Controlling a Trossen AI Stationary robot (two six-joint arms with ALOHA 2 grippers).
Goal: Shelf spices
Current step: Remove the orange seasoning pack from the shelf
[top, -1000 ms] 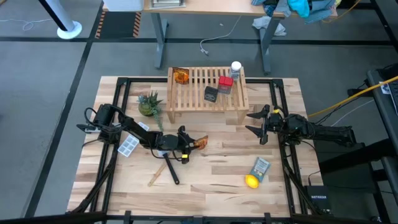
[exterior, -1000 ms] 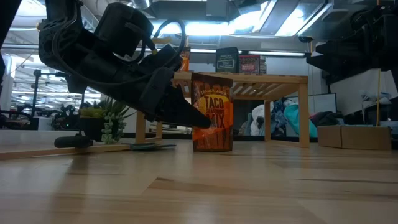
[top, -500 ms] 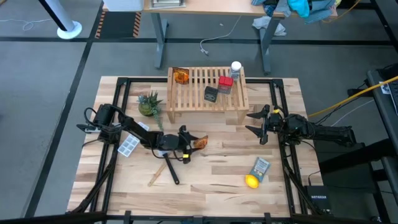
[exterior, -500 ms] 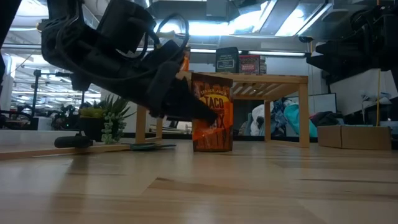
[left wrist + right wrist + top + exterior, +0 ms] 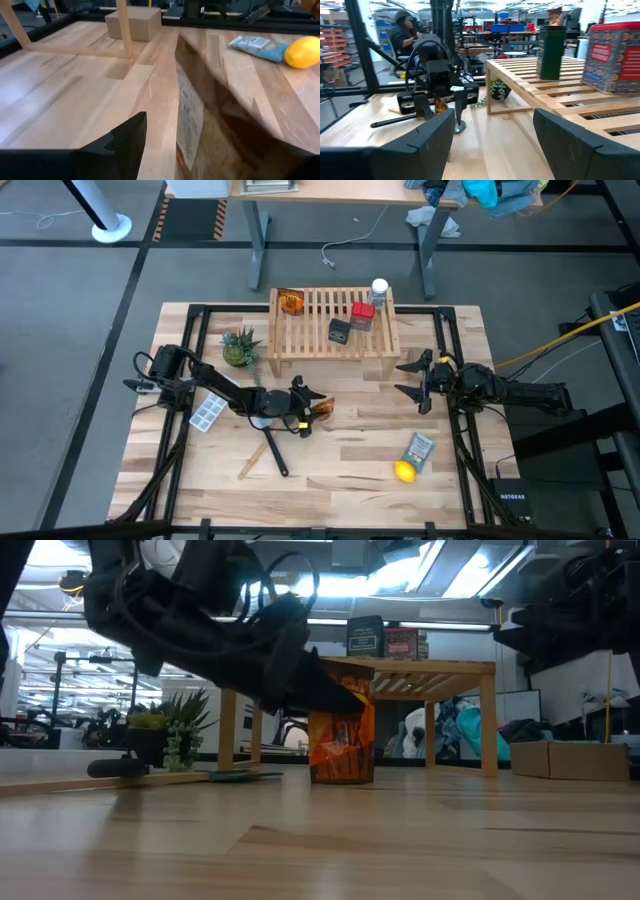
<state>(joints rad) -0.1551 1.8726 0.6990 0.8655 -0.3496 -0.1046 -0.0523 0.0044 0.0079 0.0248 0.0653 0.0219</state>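
My left gripper (image 5: 312, 406) hovers with its fingers spread around an orange spice packet (image 5: 342, 745), which stands upright on the table (image 5: 350, 460) in front of the shelf (image 5: 330, 330). I am not squeezing it. My right gripper (image 5: 410, 378) waits open beside the shelf, where a red box (image 5: 362, 314), black box (image 5: 340, 331), bottle (image 5: 379, 289) and another packet (image 5: 290, 303) sit.

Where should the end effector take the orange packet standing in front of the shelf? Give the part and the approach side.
Probably the upper edge of the orange packet, pinched across its flat faces from the left, where the left end effector is open beside it. It stands upright and thin, so its top is free.
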